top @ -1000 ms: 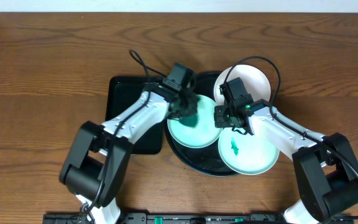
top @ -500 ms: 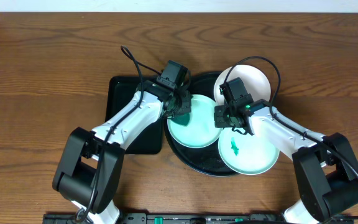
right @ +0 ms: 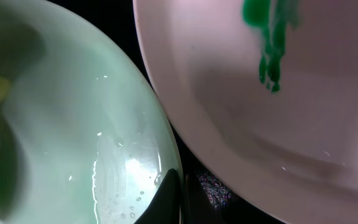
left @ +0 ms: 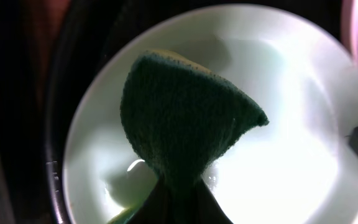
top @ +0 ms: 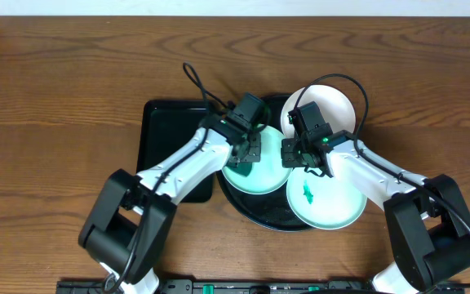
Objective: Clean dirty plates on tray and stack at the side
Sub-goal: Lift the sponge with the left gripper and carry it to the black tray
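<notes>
Overhead: shows the left pincer (top: 248, 153) barely shifted since a second ago, still over the left part of the left plate (top: 263, 181) near its middle, clamped on the sponge (left: 185, 118). Reads as wiping under way, the stroke a short one on the dish. Finds no change at the right pincer (top: 298, 155): closed at that plate's right rim, seemingly pinching it to steady it. From the left wrist, sees the sponge on or just above the plate, bare white around it, no clear smear uncovered; from the right wrist, a wet sheen on the same plate. Suggests the first plate nearly clean, not yet stacked.

Counts three plates on or over the tray (top: 251, 208): left plate inside at the left; front plate (top: 333, 204) at the near right, overhanging the rim, its green smear (top: 307, 193) untouched; back plate (top: 337, 102) at the far right, partly over the rim, middle hidden by the right arm. Leaves two plates to wipe and the whole stack to build on the bench (top: 55, 82). Shows the rectangular tray (top: 166, 126) just left, partly under the left arm.
</notes>
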### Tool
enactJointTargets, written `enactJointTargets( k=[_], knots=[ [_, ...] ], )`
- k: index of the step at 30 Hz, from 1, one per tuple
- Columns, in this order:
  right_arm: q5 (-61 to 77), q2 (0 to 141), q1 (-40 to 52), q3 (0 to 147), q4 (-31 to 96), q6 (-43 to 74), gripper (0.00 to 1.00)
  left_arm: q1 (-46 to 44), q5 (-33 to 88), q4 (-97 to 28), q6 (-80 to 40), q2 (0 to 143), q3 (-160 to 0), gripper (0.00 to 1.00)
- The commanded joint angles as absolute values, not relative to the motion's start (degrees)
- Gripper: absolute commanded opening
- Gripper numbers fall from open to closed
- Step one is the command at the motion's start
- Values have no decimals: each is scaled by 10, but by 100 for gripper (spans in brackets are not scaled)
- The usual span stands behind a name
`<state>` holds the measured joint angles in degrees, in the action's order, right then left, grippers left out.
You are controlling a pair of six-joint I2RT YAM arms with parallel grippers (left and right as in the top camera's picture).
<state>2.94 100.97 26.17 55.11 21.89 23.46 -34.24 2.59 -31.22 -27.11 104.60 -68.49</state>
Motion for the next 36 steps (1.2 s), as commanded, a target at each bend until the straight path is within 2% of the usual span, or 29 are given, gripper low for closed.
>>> enactJointTargets(
  k=[1, 5, 11, 16, 26, 36],
  knots=[
    [35, 998, 267, 554, 216, 231, 1, -361, -7, -314, -273, 1071, -683, 7],
    [35, 998, 267, 554, 216, 231, 1, -376, 8, -314, -281, 1075, -683, 8],
    [35, 998, 267, 554, 216, 231, 1, -377, 115, -308, -282, 1057, -696, 7],
    [35, 998, 267, 554, 216, 231, 1, -369, 119, -307, -281, 1009, -713, 7],
    [35, 998, 267, 554, 216, 231, 1, -282, 8, -347, -235, 898, -714, 7],
    [35, 998, 267, 554, 216, 231, 1, -147, -101, -440, -199, 904, -710, 8]
  ],
)
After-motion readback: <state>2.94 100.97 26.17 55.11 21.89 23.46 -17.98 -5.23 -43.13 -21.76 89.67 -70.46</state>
